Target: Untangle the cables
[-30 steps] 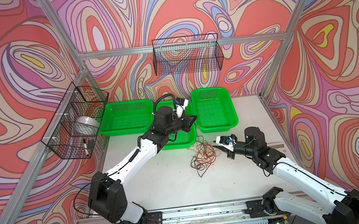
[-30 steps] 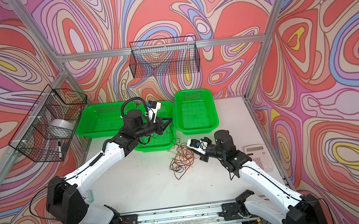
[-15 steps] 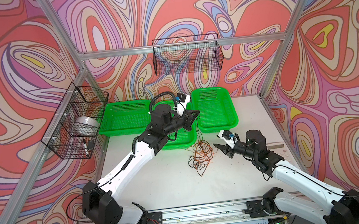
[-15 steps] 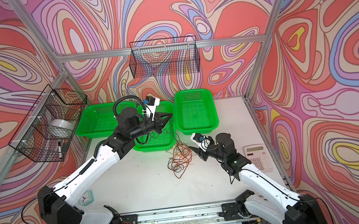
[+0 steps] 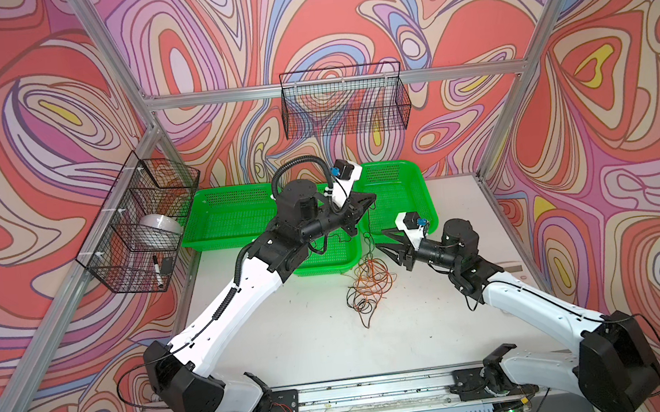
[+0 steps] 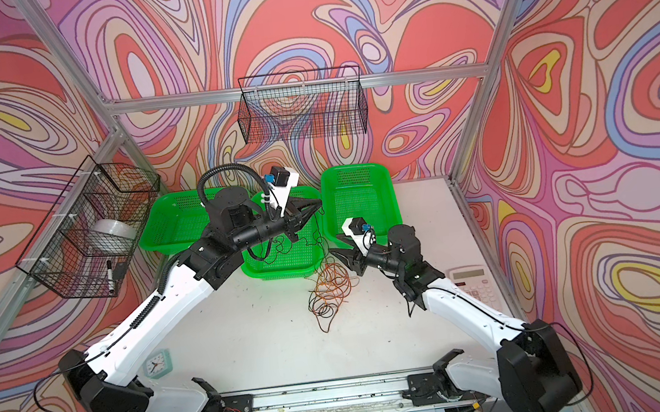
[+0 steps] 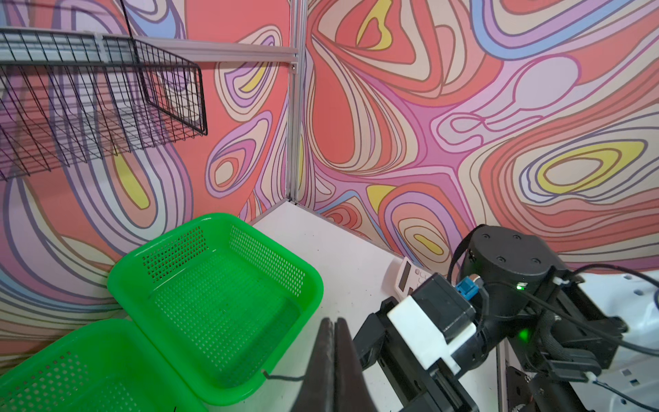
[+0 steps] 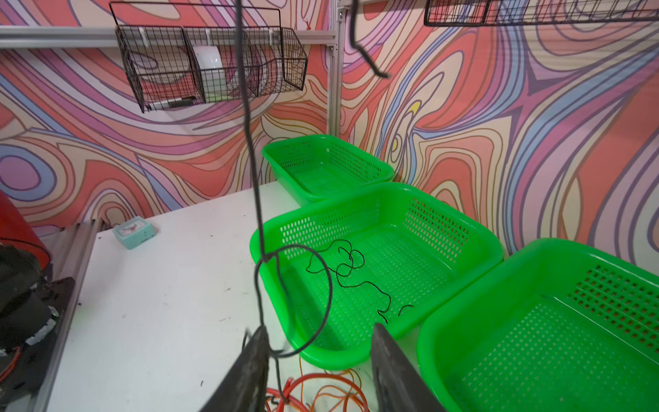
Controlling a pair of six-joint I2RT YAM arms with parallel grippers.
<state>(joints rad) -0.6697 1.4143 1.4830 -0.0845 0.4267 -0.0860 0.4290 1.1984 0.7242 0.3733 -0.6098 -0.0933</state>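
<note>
Middle basket [image 5: 326,268] holds some black cable [image 8: 254,178]; more hangs from my raised left claw [image 5: 371,199], clamped on it. My right claw [image 5: 382,240], jaws apart, hovers beside the red-orange tangle [image 5: 370,286] on the desk [image 5: 313,342].

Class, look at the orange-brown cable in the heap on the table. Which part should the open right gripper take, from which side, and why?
Probably its outer loop at the heap's right edge, approached from above on the right gripper's side. There the orange-brown cable lies flat on the table, nearest those open jaws and apart from the black cable hanging from the shut left gripper.
</note>
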